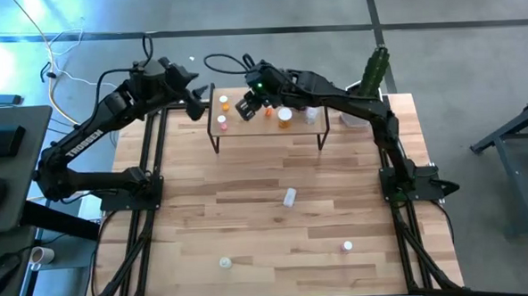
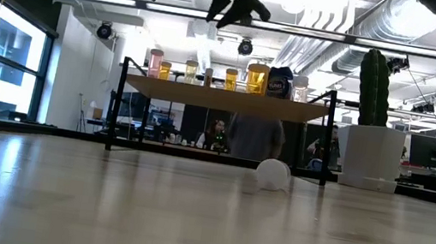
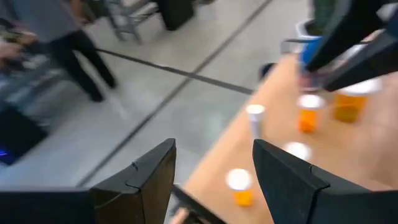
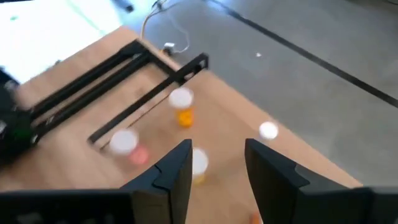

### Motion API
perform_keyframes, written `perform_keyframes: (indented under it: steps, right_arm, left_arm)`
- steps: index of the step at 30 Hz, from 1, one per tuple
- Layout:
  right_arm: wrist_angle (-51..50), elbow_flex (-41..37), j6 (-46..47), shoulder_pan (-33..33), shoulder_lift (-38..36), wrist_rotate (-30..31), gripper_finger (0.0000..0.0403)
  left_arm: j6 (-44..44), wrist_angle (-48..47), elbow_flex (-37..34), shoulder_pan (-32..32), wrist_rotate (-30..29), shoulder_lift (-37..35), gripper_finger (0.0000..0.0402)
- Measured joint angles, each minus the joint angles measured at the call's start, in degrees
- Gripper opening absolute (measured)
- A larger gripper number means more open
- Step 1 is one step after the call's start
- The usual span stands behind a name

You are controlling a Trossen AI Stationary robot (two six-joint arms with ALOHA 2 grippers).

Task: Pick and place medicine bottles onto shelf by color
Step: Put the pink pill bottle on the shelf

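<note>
The shelf (image 1: pixel 265 132) stands at the table's far middle on thin black legs. Several medicine bottles stand in a row on its top (image 2: pixel 221 98): a pink one (image 2: pixel 155 62) at the left, orange ones (image 2: pixel 257 78) in the middle, a blue one (image 2: pixel 279 82) and a white one toward the right. My left gripper (image 1: pixel 198 104) hovers open off the shelf's left end, with nothing between its fingers (image 3: pixel 155 174). My right gripper (image 1: pixel 244 107) hangs open above the shelf's left half, clear of the bottles, to the right of an orange bottle (image 4: pixel 182 107) and a pink one (image 4: pixel 129 147).
Three more small bottles lie on the table: a white one (image 1: pixel 289 197) in the middle, one (image 1: pixel 225 263) near the front left, one (image 1: pixel 347 246) near the front right. A white pot with a green cactus (image 1: pixel 374 72) stands at the far right. People show beyond the table.
</note>
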Motion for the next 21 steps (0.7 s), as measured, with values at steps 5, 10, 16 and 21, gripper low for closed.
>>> perform_keyframes:
  steps: [5,10,16,21]
  right_arm:
    - [-3.5,0.0,-1.9,1.2,-1.4,-5.0,0.0138]
    - [-7.6,0.0,-4.5,2.5,-3.3,-6.3,0.0138]
    - [-13.3,0.0,-6.1,4.1,-6.3,-6.6,0.0138]
    - [-19.7,0.0,-5.4,6.3,-8.0,-6.9,0.0138]
  left_arm:
    - [-2.4,-2.1,0.0,-0.1,7.8,-1.3,0.0204]
    - [-5.6,-3.6,0.0,-0.9,13.8,-2.4,0.0204]
    - [-8.3,-7.0,0.0,-3.9,15.1,-3.6,0.0204]
    - [-10.0,-11.4,0.0,-6.5,14.7,-3.7,0.0204]
